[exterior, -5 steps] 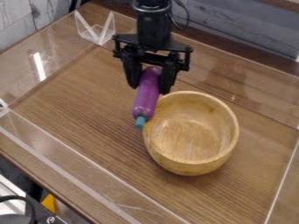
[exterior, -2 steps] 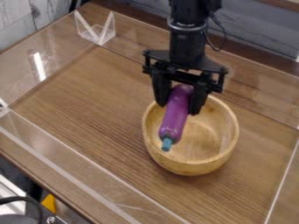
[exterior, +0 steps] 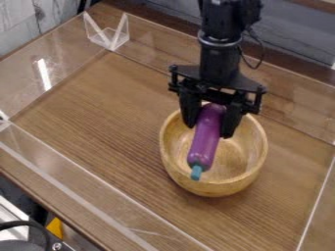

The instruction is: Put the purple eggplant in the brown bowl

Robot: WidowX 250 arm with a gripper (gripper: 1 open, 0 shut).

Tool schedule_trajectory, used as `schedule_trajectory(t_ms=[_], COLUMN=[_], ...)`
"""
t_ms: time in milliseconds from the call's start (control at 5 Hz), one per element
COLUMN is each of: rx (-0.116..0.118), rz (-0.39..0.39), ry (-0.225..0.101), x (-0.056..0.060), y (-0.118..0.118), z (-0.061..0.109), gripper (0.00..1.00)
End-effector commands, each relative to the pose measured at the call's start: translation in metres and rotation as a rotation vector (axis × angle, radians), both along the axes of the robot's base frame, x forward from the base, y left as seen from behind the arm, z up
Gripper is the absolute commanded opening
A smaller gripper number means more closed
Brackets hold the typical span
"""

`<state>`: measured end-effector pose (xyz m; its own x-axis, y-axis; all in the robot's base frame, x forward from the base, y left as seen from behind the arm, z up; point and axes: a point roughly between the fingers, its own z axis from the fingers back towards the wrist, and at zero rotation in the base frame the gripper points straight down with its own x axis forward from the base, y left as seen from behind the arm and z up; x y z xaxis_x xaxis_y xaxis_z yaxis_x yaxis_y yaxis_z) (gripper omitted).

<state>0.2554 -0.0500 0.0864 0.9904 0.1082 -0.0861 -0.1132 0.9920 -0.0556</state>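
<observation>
My claw [exterior: 215,116] points straight down over the brown bowl [exterior: 249,157], clenched on the purple eggplant [exterior: 207,137] at its upper end. The eggplant hangs from my fingers at a slant — top toward the back right, teal-blue stem tip down toward the front left (that tip overlaps the bowl's front rim in view, though I cannot tell whether it touches the wood). Most of its glossy purple body lies within the ring of the bowl's thick rim.

The bowl stands upright on the wooden worktop [exterior: 92,118], its pale grain plain on the inner wall to the right of the eggplant. My black arm rises from the claw toward the top edge of the view.

Clear plastic walls [exterior: 53,69] fence the worktop on the left and front — glare streaks run along them. A small clear stand [exterior: 108,31] sits at the back left corner, well apart from the bowl.
</observation>
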Motion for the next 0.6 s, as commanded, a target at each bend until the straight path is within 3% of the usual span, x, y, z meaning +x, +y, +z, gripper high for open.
schedule_trajectory(t_ms=[0,400], rx=[-0.004,0.001], rz=[-0.001,0.009], ry=[-0.072,-0.09], x=[0.0036,0.0037], y=[-0.0031,-0.004], z=[0.0134,0.0126], gripper=[0.0,0.0])
